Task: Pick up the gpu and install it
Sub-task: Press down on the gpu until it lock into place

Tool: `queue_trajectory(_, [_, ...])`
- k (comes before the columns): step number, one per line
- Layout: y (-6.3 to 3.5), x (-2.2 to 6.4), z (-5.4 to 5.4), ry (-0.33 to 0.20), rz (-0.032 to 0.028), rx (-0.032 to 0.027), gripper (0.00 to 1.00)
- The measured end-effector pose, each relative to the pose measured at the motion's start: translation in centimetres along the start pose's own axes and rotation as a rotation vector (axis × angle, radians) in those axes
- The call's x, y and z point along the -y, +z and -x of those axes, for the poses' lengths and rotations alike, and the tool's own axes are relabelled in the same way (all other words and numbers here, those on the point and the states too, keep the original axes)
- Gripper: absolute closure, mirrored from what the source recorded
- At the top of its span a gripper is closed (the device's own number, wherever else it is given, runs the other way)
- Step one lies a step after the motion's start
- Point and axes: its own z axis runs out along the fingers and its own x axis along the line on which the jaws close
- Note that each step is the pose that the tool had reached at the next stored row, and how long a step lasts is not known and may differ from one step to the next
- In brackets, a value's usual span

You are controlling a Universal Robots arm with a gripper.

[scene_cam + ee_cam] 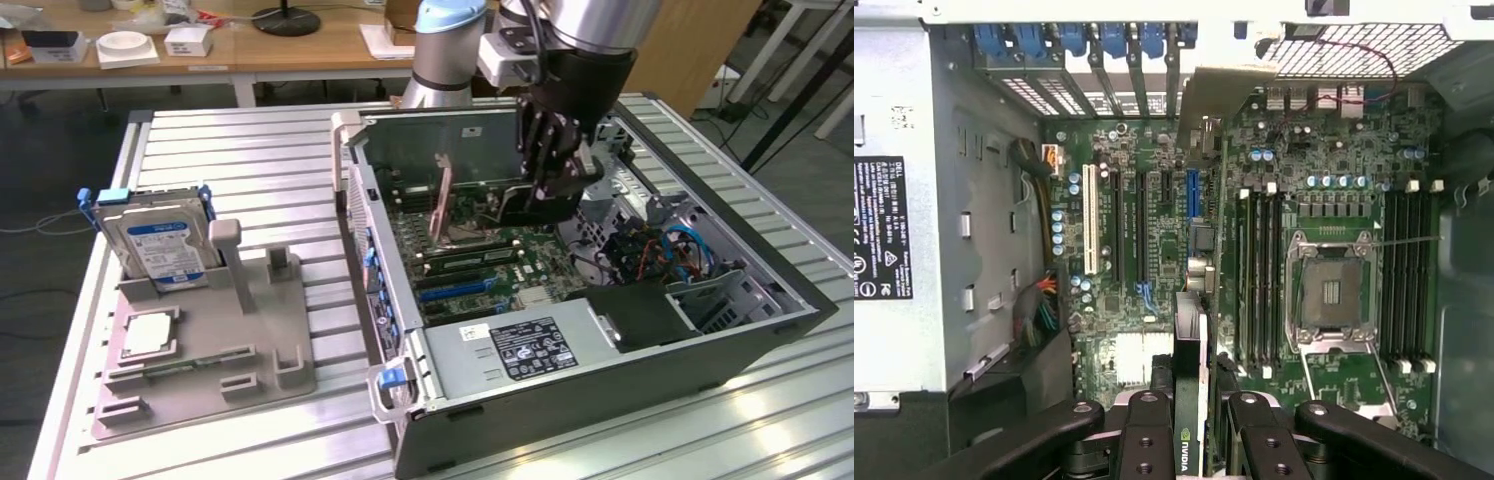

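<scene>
Claw (1189, 440): pinching the gpu (1188, 345) edge-on between its black fingers (1146, 440), inside the open computer case (747, 340).
Gpu: upright over the motherboard (514, 265), silver bracket (1219, 100) at its far end.
Power supply (521, 350): at six o'clock from the claw in the exterior view.
Hard drive (158, 250): at nine o'clock, standing in the grey holder (267, 350).

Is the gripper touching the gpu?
Touching. The wrist view shows the gripper closed on the gpu, the card's edge pinched between its fingers above the motherboard.
</scene>
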Motion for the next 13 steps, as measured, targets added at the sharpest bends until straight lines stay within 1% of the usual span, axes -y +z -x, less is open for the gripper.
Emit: queue_trajectory(13, [1.29, -0.01, 0.0, 0.000, -0.0003, -0.0012, 0.74])
